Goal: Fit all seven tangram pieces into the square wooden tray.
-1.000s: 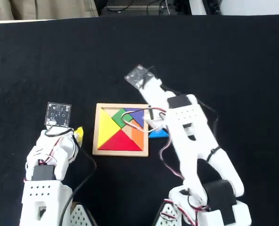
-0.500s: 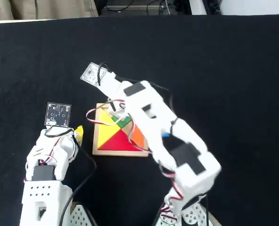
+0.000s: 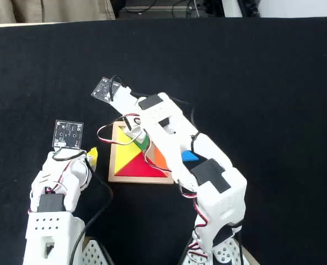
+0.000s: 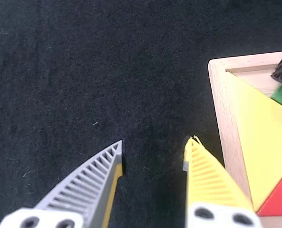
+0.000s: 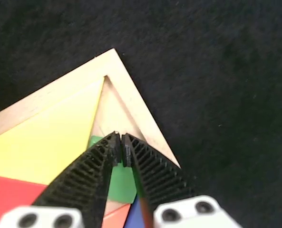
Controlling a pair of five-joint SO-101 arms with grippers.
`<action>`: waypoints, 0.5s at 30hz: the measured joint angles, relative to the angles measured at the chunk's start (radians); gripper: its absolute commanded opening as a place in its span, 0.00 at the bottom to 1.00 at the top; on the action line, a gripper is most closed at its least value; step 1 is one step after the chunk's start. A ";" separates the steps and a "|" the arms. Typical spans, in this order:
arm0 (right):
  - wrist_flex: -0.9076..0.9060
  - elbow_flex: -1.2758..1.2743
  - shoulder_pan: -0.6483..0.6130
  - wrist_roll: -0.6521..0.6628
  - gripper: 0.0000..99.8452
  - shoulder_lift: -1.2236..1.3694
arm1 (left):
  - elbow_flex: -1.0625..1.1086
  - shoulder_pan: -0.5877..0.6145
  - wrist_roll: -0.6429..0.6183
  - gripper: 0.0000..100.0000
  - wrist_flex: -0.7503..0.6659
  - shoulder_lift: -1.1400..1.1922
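The black cloth desk (image 3: 273, 83) carries the square wooden tray (image 3: 141, 179) in the middle, its sides running square with the desk's edges. The right arm (image 3: 169, 132) leans across the tray, and its jaws are pressed together, tips down on the green piece (image 5: 121, 186) near the tray's far left corner. They grip nothing. The left arm (image 3: 61, 176) sits beside the tray's left rim with its jaws apart and empty over bare cloth.

The step in hand looks like a nudge: bare wood shows in that corner between the rim and the yellow triangle (image 5: 50, 142), so the green piece probably needs sliding flush. It is best done with light downward pressure and a slow push along the tray floor, stopping at the first resistance so that neighbouring pieces do not ride up. The blue piece (image 3: 189, 156) lies outside on the desk, just beside the right rim and half under the arm.

The yellow triangle's long side lies along the left rim, its apex pointing at the tray's centre. The red triangle (image 3: 138, 165) lies with its long side on the near rim, apex also inward. The green piece's heading is mostly hidden.
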State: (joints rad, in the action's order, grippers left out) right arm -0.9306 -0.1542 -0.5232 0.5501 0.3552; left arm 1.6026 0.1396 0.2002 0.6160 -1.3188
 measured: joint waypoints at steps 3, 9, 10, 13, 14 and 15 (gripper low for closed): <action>-0.008 0.000 0.000 0.000 0.01 0.000 | 0.000 0.000 0.000 0.21 0.000 0.000; -0.087 0.012 0.000 0.000 0.01 -0.037 | 0.000 0.000 0.000 0.21 0.000 0.000; -0.120 0.012 0.000 0.000 0.01 -0.068 | 0.000 0.000 0.000 0.21 0.000 0.000; -0.226 0.008 0.003 0.000 0.01 -0.216 | 0.000 0.000 0.000 0.21 0.000 0.000; -0.258 -0.012 0.011 0.003 0.01 -0.278 | 0.000 0.000 0.000 0.21 0.000 0.000; -0.279 -0.044 0.023 0.012 0.01 -0.338 | 0.000 0.000 0.000 0.21 0.000 0.000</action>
State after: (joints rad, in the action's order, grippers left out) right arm -1.2098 -0.1987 -0.5002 0.5623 0.0176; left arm 1.6026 0.1396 0.2002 0.6160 -1.3188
